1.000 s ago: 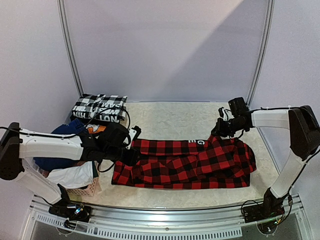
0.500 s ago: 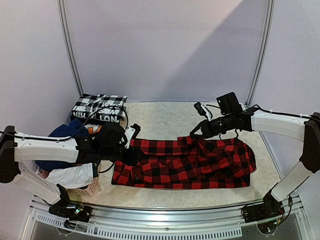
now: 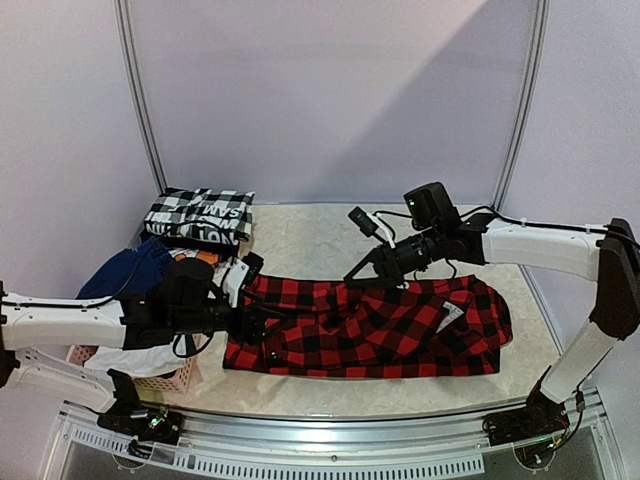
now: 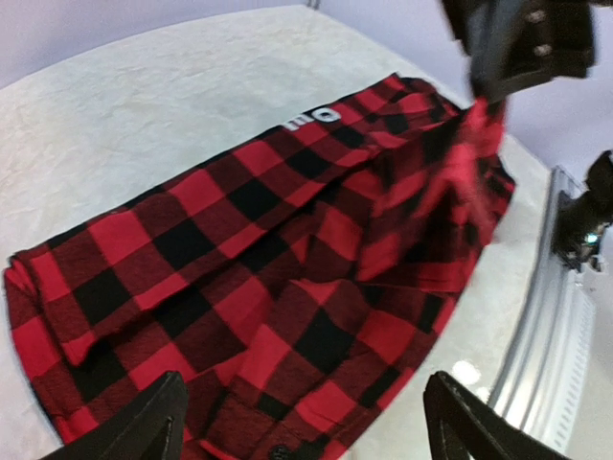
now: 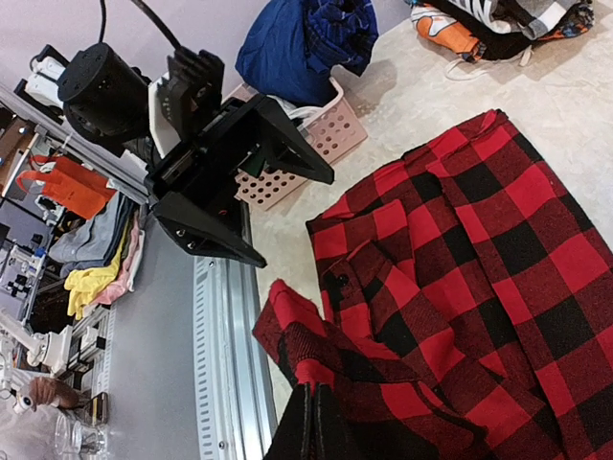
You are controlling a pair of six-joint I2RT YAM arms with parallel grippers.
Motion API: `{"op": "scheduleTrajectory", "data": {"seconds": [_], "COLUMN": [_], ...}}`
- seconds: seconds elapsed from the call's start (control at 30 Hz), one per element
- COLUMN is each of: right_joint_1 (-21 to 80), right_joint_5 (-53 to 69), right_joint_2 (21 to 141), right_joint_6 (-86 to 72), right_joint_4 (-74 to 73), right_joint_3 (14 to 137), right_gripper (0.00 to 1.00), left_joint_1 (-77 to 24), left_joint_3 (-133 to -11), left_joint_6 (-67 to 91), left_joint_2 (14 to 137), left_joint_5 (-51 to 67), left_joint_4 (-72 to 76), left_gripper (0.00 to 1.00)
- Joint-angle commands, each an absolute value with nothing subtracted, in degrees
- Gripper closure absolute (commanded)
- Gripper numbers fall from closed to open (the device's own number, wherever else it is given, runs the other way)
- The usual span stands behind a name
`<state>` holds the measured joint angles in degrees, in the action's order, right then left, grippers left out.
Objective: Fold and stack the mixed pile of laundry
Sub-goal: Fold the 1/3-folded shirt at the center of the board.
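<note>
The red-and-black plaid shirt (image 3: 370,335) lies spread across the table, long side running left to right. My right gripper (image 3: 362,272) hovers over its middle, shut on a pinched edge of the shirt (image 5: 316,355), and the cloth drapes back toward the right end. My left gripper (image 3: 268,312) stands open just above the shirt's left end (image 4: 239,287), nothing between its fingers (image 4: 144,426). More of the mixed laundry pile, a navy piece (image 3: 125,270) and a white piece (image 3: 150,355), fills the basket at the left.
The pink lattice basket (image 3: 175,378) sits at the table's near left corner, beside my left arm. A folded black-and-white checked garment (image 3: 200,215) lies at the back left with an orange item (image 3: 190,257) before it. A metal rail (image 3: 330,440) runs along the front edge.
My right gripper has carried the shirt's right edge leftward over the middle. My left gripper has opened wider and drawn back slightly.
</note>
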<state>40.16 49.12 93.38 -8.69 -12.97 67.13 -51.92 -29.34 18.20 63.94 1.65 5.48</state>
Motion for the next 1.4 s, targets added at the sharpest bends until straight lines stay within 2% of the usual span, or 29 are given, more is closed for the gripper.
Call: {"op": "scheduleTrajectory", "data": {"seconds": [0.0, 0.23, 0.4, 0.5, 0.63, 0.83, 0.93, 0.97, 1.03, 1.1, 1.13, 1.2, 1.33, 1.37], "right_joint_1": [40.8, 42.8, 43.6, 43.8, 43.8, 43.9, 43.9, 43.9, 43.9, 43.9, 43.9, 43.9, 43.9, 43.9], "right_joint_5": [52.9, 54.2, 54.2, 54.2, 54.2, 54.1, 54.0, 54.1, 54.1, 54.1, 53.7, 51.7, 44.0, 41.2], "right_joint_2": [96.5, 97.0, 96.7, 96.2, 95.5, 94.7, 94.1, 93.9, 93.4, 93.0, 92.7, 92.1, 90.0, 89.2], "right_joint_6": [-6.7, -3.1, -1.9, -1.5, -1.2, -1.1, -0.8, -0.8, -0.7, -0.6, -0.6, -0.9, -3.1, -4.3], "right_joint_4": [-13.0, -15.8, -16.7, -16.9, -17.0, -16.5, -16.2, -16.0, -15.5, -15.3, -15.3, -14.9, -14.4, -14.3], "right_joint_3": [68.8, 70.1, 70.4, 70.2, 69.5, 68.9, 68.3, 68.0, 67.4, 66.9, 66.7, 65.8, 64.5, 64.2], "right_gripper": [0.98, 0.98, 0.98, 0.98, 0.98, 0.98, 0.98, 0.98, 0.98, 0.98, 0.99, 0.96, 0.73, 0.7], "left_joint_1": [-52.6, -52.6, -52.6, -52.6, -52.6, -52.8, -53.0, -53.0, -53.0, -53.1, -53.3, -53.8, -55.8, -56.6], "left_joint_3": [-25.2, -25.6, -28.5, -30.7, -32.3, -34.9, -34.8, -34.9, -35.2, -35.6, -35.7, -36.1, -38.3, -39.5], "left_joint_6": [14.9, 13.5, 12.6, 13.0, 14.3, 16.1, 16.8, 17.0, 17.4, 17.9, 18.0, 17.8, 17.3, 17.1], "left_joint_2": [61.2, 65.0, 71.1, 74.7, 78.6, 83.8, 85.0, 85.3, 85.9, 86.1, 86.1, 85.6, 83.6, 83.1], "left_joint_5": [10.5, 20.1, 25.3, 26.7, 27.7, 30.9, 30.9, 30.8, 31.0, 31.2, 31.3, 31.0, 28.2, 26.7], "left_joint_4": [17.6, 26.3, 30.1, 31.4, 33.6, 35.0, 36.1, 36.3, 36.5, 36.5, 36.5, 35.6, 28.2, 25.3], "left_gripper": [0.11, 0.07, 0.07, 0.1, 0.23, 0.5, 0.53, 0.57, 0.74, 0.95, 1.0, 1.0, 1.0, 1.0]}}
